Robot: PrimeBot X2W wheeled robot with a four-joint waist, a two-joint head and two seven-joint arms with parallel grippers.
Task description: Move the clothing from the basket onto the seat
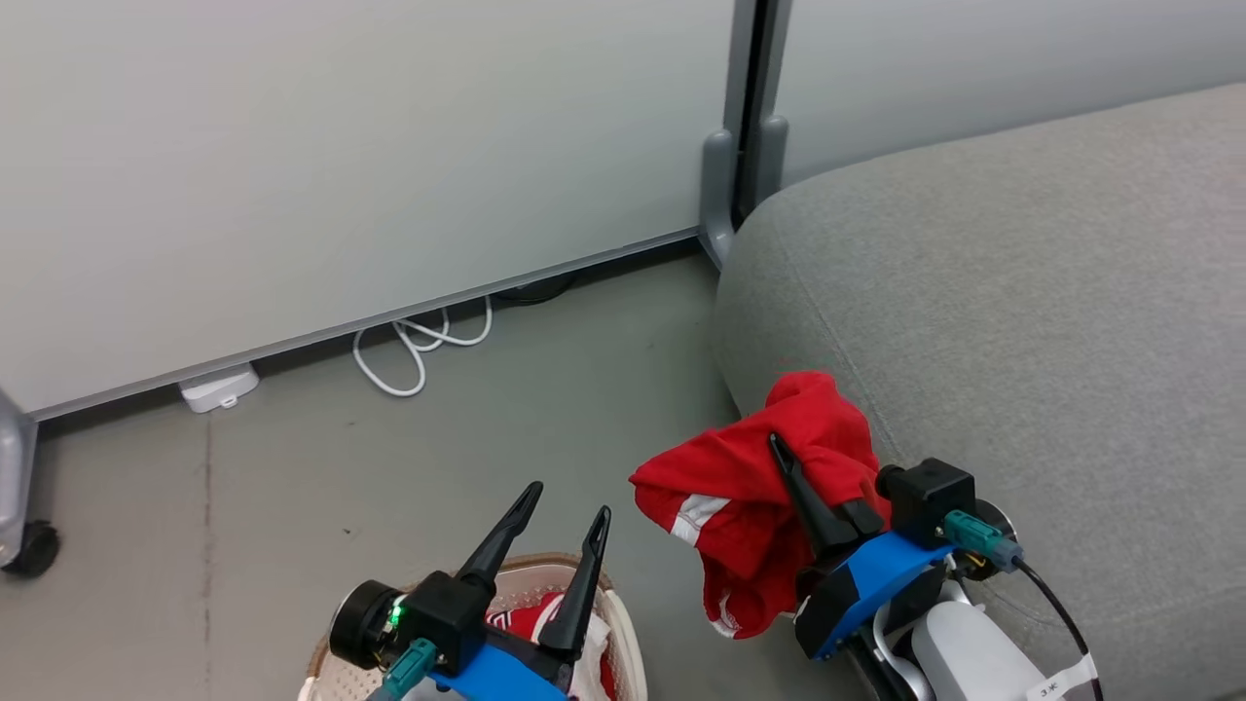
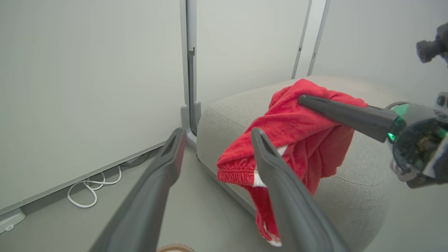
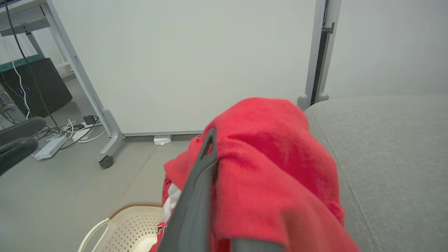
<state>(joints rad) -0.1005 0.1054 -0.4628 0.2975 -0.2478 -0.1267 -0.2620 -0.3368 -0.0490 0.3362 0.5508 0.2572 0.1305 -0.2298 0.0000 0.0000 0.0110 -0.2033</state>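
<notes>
One bright red thin-fabric garment with white trim (image 1: 521,620) lies in the cream-white perforated plastic basket (image 1: 628,638) at the near edge, open grey floor (image 1: 292,506) around it. A second red garment (image 1: 730,487) hangs at the rounded corner of the light grey upholstered seat (image 1: 1022,292). Farther off, a looped white cable (image 1: 419,350) lies below the pale partition wall (image 1: 341,146). Left tool (image 1: 570,498) hovers above the basket, spread wide and empty. Right tool (image 1: 784,453) is clamped tight on the hanging garment.
</notes>
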